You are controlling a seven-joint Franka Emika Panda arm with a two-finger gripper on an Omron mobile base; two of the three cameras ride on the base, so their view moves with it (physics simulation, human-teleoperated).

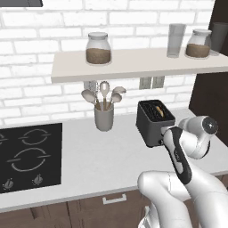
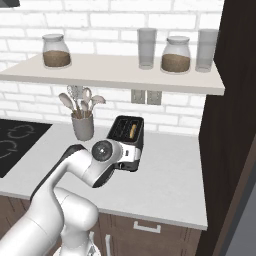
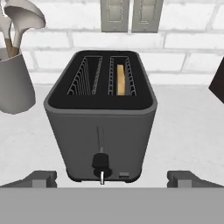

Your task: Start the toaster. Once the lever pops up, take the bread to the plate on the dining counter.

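While the jaws are spread wide before one toaster (image 3: 100,118), one bread (image 3: 120,80) is seen in its right slot.

Sunk deep in the boxy dark grey toaster's (image 3: 101,113) right slot, the tan bread slice (image 3: 120,80), lower part hidden; toaster front blocked by white arm in both base views.

The white arm (image 1: 187,178) rises from the worktop's front edge, elbow bent and wrist level. Its end effector (image 3: 112,178) faces the back edge, fingers (image 3: 41,178) spread wide, gripping nothing.
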